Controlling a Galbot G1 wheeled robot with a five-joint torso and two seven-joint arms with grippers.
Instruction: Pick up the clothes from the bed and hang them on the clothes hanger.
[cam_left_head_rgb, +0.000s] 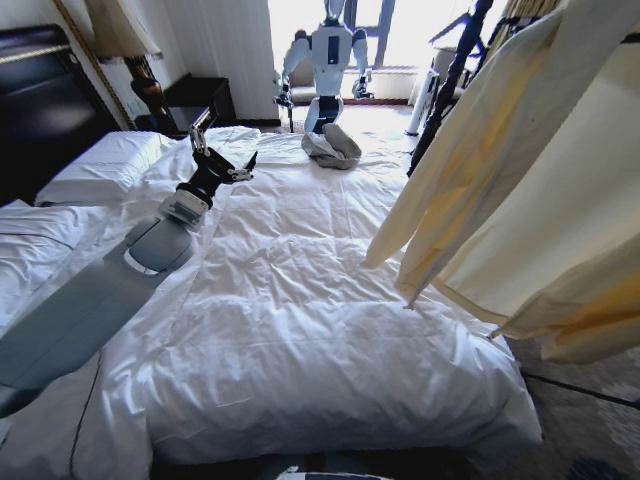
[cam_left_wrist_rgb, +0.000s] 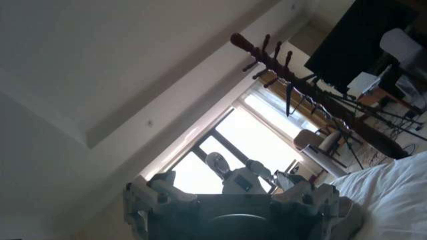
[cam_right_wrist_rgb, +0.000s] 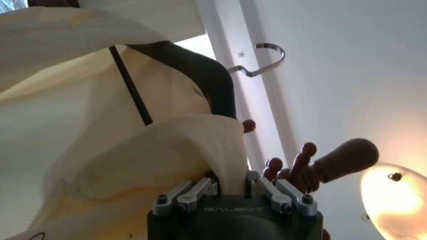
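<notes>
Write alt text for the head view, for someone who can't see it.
A pale cream-yellow top hangs lifted at the right, over the edge of a large bed with a wrinkled white duvet. The robot's left arm reaches over the bed, its left tool open and empty. A small grey cloth heap lies at the far end.

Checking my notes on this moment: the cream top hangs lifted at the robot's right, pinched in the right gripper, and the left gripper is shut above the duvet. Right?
One point is off: the left gripper is open, fingers spread above the white duvet, as the head view shows. The rest holds: the cream top hangs lifted at the robot's right, pinched in the right gripper, with the black hanger inside it.
</notes>
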